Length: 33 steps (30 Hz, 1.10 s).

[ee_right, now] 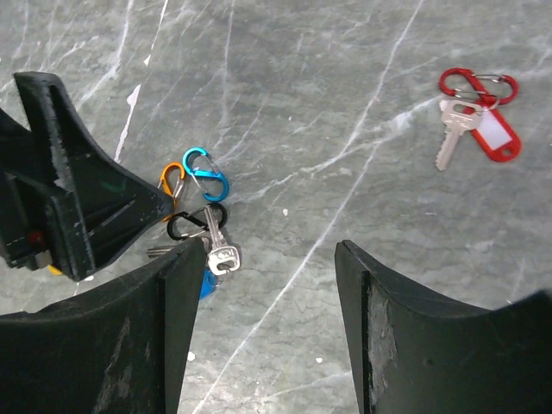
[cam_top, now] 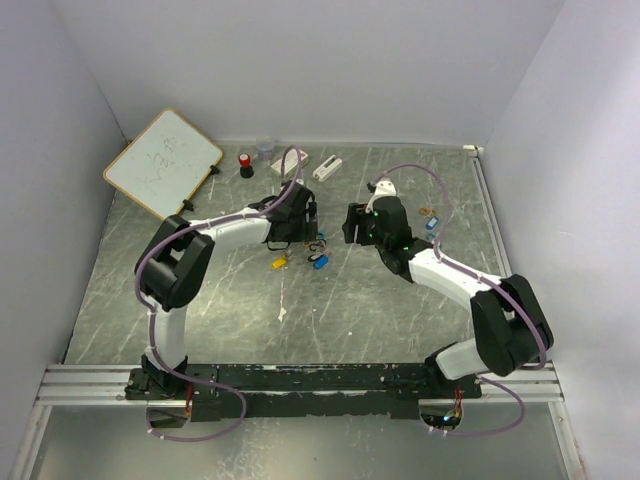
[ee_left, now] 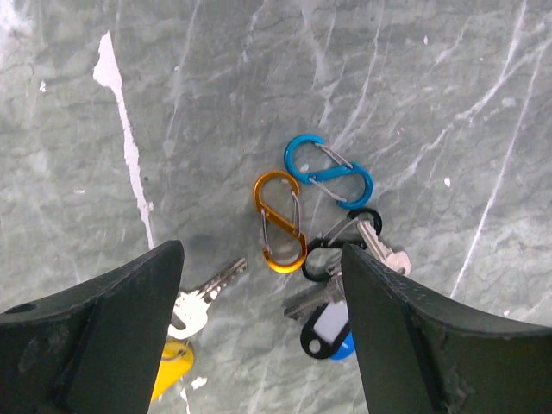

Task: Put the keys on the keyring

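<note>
My left gripper (cam_top: 298,237) (ee_left: 261,276) is open and empty, hovering over a cluster of things on the marble table. The cluster holds an orange carabiner keyring (ee_left: 280,222), a blue carabiner (ee_left: 329,169) and a black carabiner (ee_left: 341,244) with a silver key (ee_left: 384,250) on it. A key with a black tag (ee_left: 323,328) lies over a blue tag (ee_left: 345,348). A key with a yellow tag (ee_left: 172,362) lies by the left finger. My right gripper (cam_top: 351,225) (ee_right: 267,250) is open and empty, just right of the cluster (ee_right: 205,173). A red carabiner (ee_right: 477,84) carrying a key with a red tag (ee_right: 496,138) lies farther right.
A whiteboard (cam_top: 163,162) leans at the back left. A red-capped black cylinder (cam_top: 245,165), a clear cup (cam_top: 265,150) and white blocks (cam_top: 327,168) stand along the back. More small keys (cam_top: 431,218) lie right of the right gripper. White walls enclose the table.
</note>
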### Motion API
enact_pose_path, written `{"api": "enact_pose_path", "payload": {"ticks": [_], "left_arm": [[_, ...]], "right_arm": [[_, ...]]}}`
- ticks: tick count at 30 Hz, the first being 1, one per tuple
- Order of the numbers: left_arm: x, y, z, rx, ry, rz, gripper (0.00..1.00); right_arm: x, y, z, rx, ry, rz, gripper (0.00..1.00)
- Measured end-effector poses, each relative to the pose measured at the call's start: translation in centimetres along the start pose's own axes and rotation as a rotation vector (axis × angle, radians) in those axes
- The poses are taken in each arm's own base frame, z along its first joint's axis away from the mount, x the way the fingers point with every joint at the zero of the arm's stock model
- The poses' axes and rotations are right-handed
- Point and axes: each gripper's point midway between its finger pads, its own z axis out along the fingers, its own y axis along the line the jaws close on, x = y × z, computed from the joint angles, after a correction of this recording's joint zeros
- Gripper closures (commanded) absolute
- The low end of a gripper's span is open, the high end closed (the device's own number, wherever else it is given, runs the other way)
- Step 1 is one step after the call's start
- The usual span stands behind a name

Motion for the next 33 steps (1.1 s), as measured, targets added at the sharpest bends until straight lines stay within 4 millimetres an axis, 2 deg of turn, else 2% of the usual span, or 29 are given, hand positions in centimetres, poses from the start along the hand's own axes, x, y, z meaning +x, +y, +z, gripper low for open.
{"api": "enact_pose_path", "payload": {"ticks": [5, 11, 23, 33], "left_arm": [[0.4, 0.0, 1.4, -0.011, 0.017, 0.006, 0.19], [0.4, 0.0, 1.7, -0.013, 0.017, 0.011, 0.24], [0.3, -0.8, 2.5, -0.065, -0.019, 0.066, 0.25], [0.2, -0.4, 2.8, -0.129, -0.058, 0.099, 0.39]], "right_arm": [[-0.6, -1.0, -0.8, 0.033, -0.029, 0.010, 0.39], [-0.9, -1.6, -1.2, 0.055, -0.043, 0.016, 0.39], [-0.5, -2.0, -1.2, 0.062, -0.034, 0.019, 0.39], [0.3, -2.4, -1.5, 0.072, -0.020, 0.026, 0.39]]}}
